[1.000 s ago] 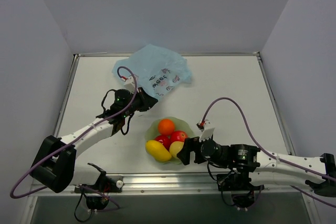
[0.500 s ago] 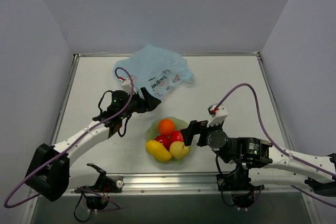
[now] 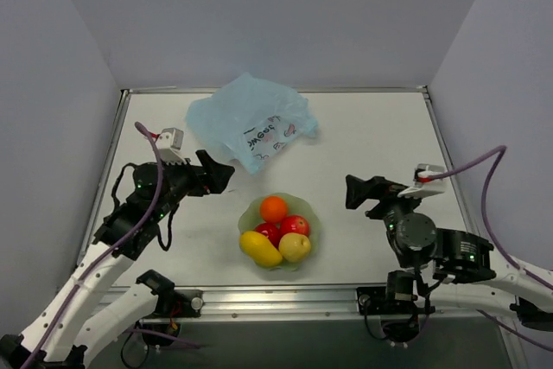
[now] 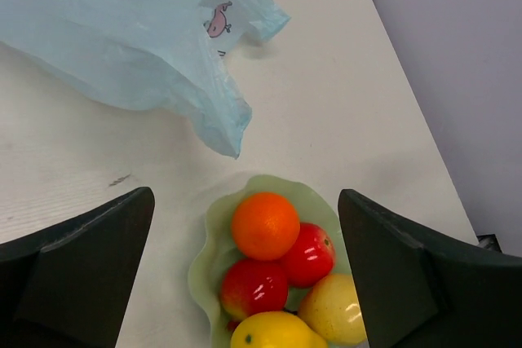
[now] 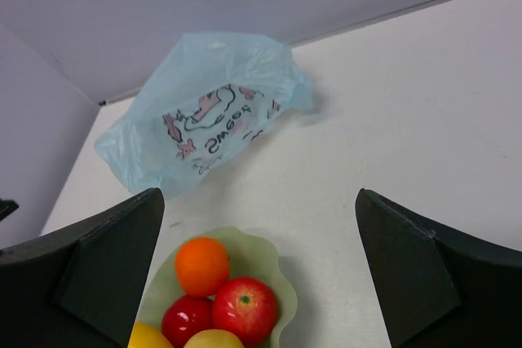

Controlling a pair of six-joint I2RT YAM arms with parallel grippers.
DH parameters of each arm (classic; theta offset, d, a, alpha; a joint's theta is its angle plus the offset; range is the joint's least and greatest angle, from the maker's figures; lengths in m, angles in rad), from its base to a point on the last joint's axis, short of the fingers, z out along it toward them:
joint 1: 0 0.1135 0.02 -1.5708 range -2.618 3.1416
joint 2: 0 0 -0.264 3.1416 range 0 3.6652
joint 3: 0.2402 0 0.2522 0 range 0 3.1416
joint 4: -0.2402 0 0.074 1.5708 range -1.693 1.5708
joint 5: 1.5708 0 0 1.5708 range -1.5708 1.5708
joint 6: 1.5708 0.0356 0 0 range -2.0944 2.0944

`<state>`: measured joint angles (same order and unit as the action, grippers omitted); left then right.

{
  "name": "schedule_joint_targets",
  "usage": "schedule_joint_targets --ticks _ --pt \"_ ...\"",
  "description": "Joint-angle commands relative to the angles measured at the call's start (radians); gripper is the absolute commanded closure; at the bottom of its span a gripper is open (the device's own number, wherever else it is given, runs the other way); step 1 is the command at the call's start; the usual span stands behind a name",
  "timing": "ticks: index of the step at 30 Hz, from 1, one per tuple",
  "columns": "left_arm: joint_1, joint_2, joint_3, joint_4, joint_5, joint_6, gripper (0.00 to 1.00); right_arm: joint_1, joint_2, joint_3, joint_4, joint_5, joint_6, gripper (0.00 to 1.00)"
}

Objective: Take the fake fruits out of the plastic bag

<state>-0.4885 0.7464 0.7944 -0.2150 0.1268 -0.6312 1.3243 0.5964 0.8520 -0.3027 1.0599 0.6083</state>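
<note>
**Step in hand.** Unloading appears complete. All five fruits sit in the bowl (image 3: 249, 212) at the near centre of the tabletop (image 3: 371, 136): orange (image 3: 274, 208), two apples (image 3: 295, 225), mango (image 3: 260, 248) and pear (image 3: 295, 247). The bag (image 3: 251, 118) lies apart from the bowl, toward the far edge.

**Claw state.** The left claw (image 3: 216, 172) is released, jaws spread wide, grasping nothing. It hangs between bag and bowl. The right claw (image 3: 352, 192) is likewise released and empty, to the right of the bowl.

**Next move.** Confirm that the bag holds nothing. If so, park both arms clear of the bowl.

**Appearance.** The bag is thin, crinkled, light blue and translucent, with a printed patch. It lies slack and shows no bulge. The fruits are glossy and packed touching.
</note>
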Motion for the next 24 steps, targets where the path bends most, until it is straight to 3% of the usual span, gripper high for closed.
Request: schedule_joint_targets --ticks 1,8,18,24 --pt "-0.002 -0.082 0.112 -0.245 -0.09 0.1 0.06 0.01 -0.108 0.03 0.011 0.127 -0.03 0.01" --pt "-0.002 -0.209 0.175 -0.405 -0.205 0.194 0.06 0.01 -0.176 -0.024 0.011 0.149 -0.001 0.04" --pt "-0.002 -0.243 0.197 -0.423 -0.248 0.243 0.06 0.01 0.129 0.025 0.01 0.21 -0.019 0.0" --pt "-0.002 -0.252 0.157 -0.431 -0.266 0.243 0.06 0.009 0.184 0.021 0.01 0.233 -0.005 0.0"
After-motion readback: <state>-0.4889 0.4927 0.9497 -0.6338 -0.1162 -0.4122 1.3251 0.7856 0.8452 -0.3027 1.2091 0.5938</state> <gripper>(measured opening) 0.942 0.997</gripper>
